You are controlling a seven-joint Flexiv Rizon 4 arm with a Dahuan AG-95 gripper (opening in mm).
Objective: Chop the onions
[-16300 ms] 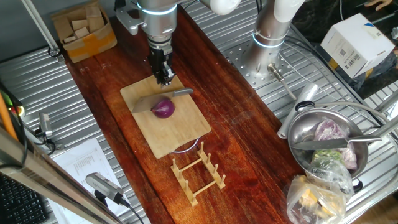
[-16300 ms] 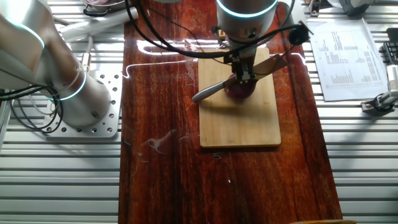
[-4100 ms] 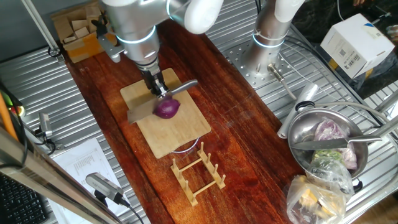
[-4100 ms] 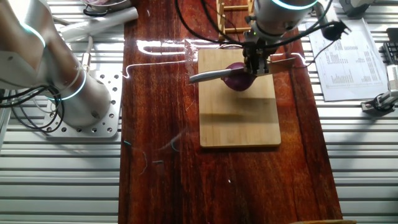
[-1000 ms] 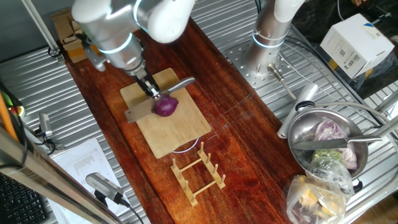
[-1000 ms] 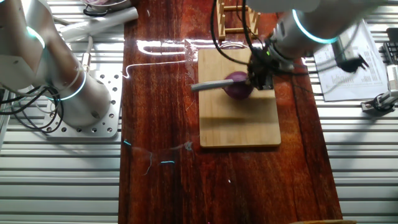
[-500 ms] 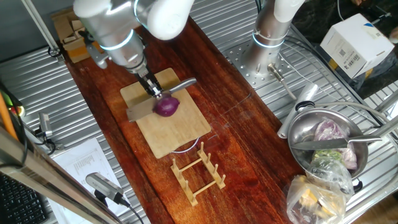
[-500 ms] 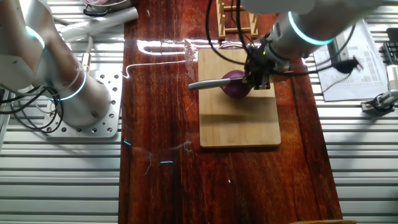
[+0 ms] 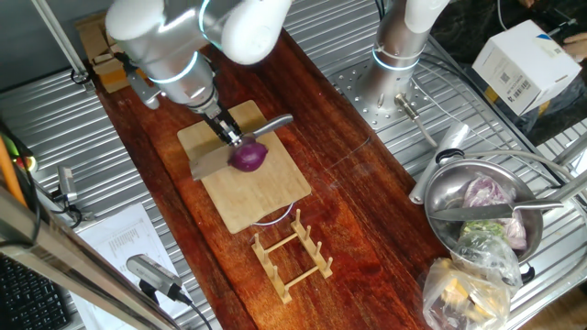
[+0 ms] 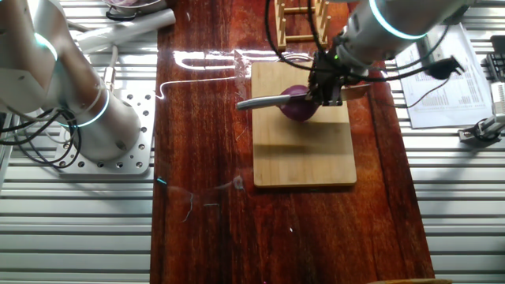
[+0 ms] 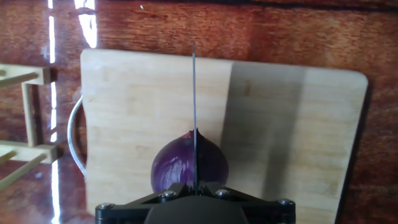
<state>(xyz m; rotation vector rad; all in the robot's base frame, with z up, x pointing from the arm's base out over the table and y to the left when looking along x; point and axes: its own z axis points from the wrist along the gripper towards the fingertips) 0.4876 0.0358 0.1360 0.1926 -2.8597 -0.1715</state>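
Observation:
One small red onion (image 9: pixel 248 157) sits on the bamboo board (image 9: pixel 261 197), near its middle. My gripper (image 9: pixel 225 133) is shut on a knife (image 9: pixel 206 163) and holds it level across the onion's top. In the other fixed view the gripper (image 10: pixel 325 91) stands over the onion (image 10: pixel 298 109), with the knife's handle (image 10: pixel 260 101) sticking out left. In the hand view the blade (image 11: pixel 194 106) shows edge-on as a thin line running over the onion (image 11: pixel 177 168) and the board (image 11: pixel 124 112). I cannot tell how deep the blade sits.
A wooden rack (image 9: pixel 292 257) stands just past the board's near end. A metal bowl (image 9: pixel 440 197) of vegetables and a plastic bag sit at the right. A box of wooden blocks (image 9: pixel 124 41) is at the back left. A second arm's base (image 9: pixel 399 55) stands behind.
My gripper and the knife have shifted slightly along the board, and the knife's handle has swung a little. The onion has stayed almost where it was.

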